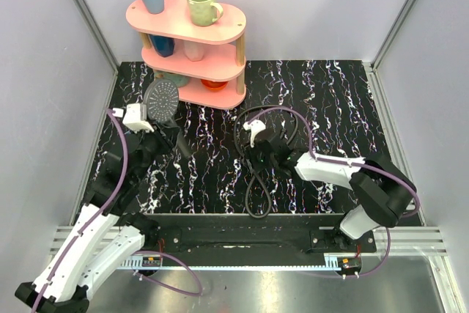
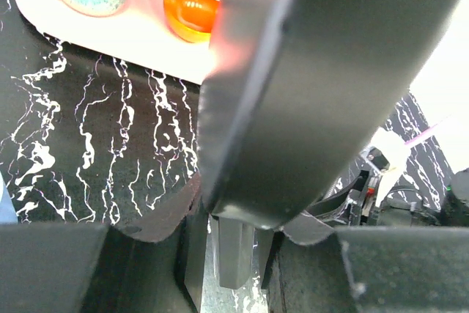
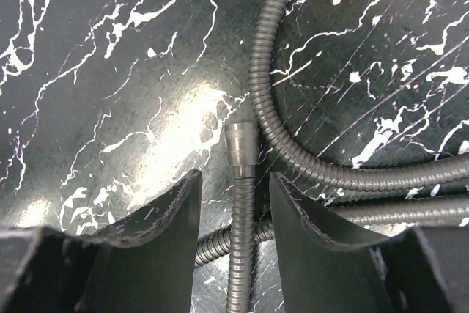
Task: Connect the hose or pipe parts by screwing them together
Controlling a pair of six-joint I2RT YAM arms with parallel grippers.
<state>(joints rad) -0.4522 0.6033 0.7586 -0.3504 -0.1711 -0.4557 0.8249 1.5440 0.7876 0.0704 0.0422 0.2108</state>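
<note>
The left arm [image 1: 95,232] has its jaws closed tight on the dark handle of the shower head [image 1: 162,98], held just in front of the pink shelf's [image 1: 190,31] left end, probably so that the handle's free end can meet the hose [image 1: 253,181]. The hose lies coiled on the table [image 1: 330,100] in front of the shelf, towards its right side, and the right arm [image 1: 344,170] stands over its metal end [image 3: 240,144] with jaws partly open on both sides of it, gripping nothing, I think to take it close to the tip
</note>
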